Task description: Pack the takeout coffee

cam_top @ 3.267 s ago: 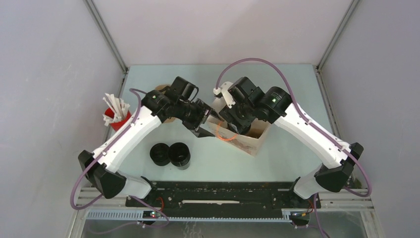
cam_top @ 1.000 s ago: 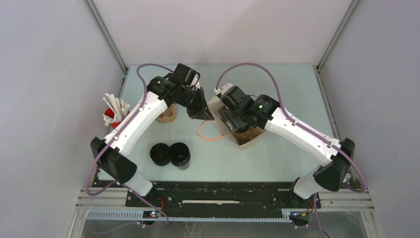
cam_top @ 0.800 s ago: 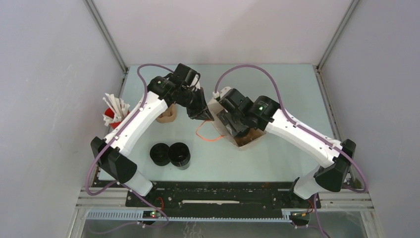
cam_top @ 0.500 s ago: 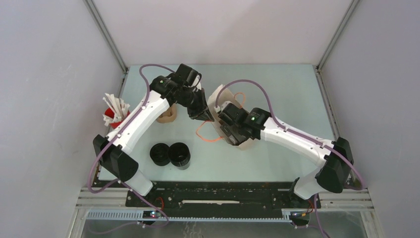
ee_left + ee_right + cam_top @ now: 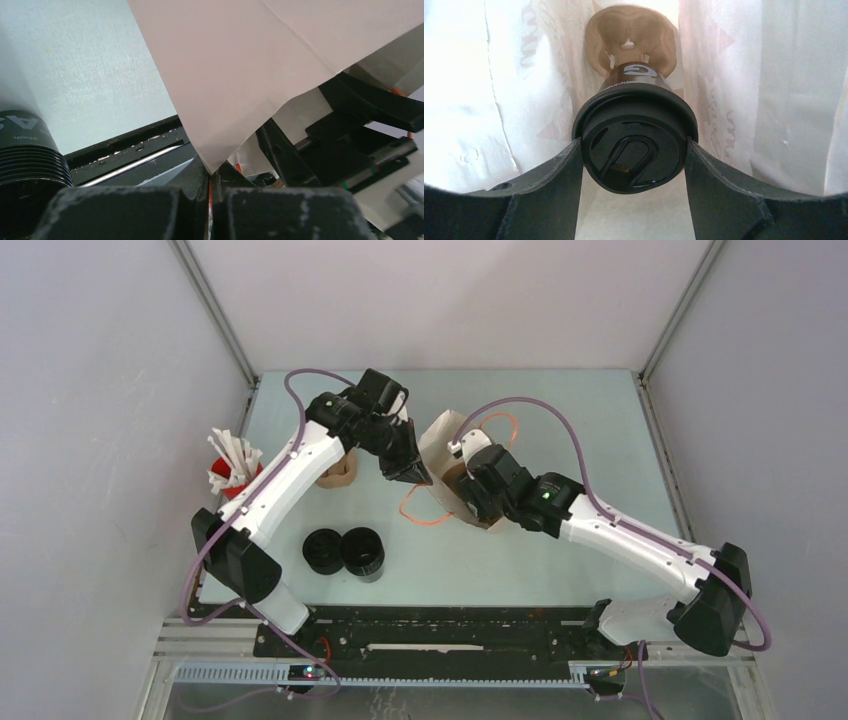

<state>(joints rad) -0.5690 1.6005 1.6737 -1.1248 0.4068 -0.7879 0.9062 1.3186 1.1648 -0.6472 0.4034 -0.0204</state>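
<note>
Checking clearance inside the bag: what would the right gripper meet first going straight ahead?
Probably the brown pulp carrier at the bag's far end; the held cup would touch first, depth unclear.

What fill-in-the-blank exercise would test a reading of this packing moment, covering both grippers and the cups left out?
1. The left gripper grips the edge of the paper bag with its jaws ____.
2. The right gripper holds a black lidded coffee cup ____ the bag.
3. On the table, ____ more black cups stand side by side.
Missing words: shut; inside; two.
</note>
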